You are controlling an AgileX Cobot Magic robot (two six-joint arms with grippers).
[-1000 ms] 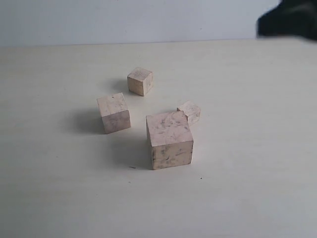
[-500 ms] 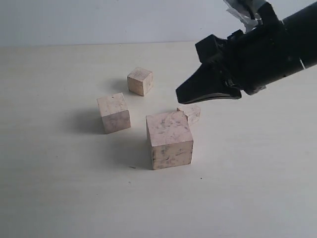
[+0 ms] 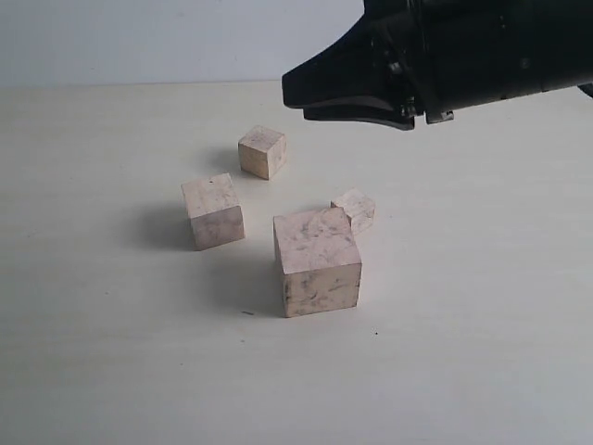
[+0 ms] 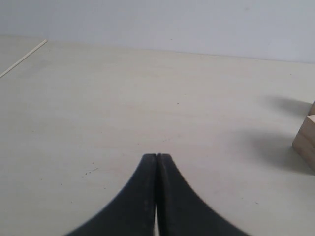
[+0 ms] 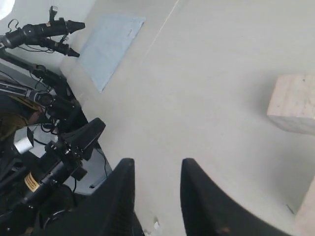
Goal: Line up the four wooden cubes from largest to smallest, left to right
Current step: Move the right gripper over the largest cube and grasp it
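Exterior view, largest cube (image 3: 317, 262) w/ smallest cube (image 3: 356, 208) tucked behind, right tool (image 3: 295, 96) above

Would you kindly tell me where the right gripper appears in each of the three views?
Exterior view: right gripper at the top of the picture, right of centre, holding nothing.
Left wrist view: not in it; the shut black fingers there are the left gripper.
Right wrist view: right gripper in the foreground, jaws apart.
Shared landmark: the pale table, in all three.
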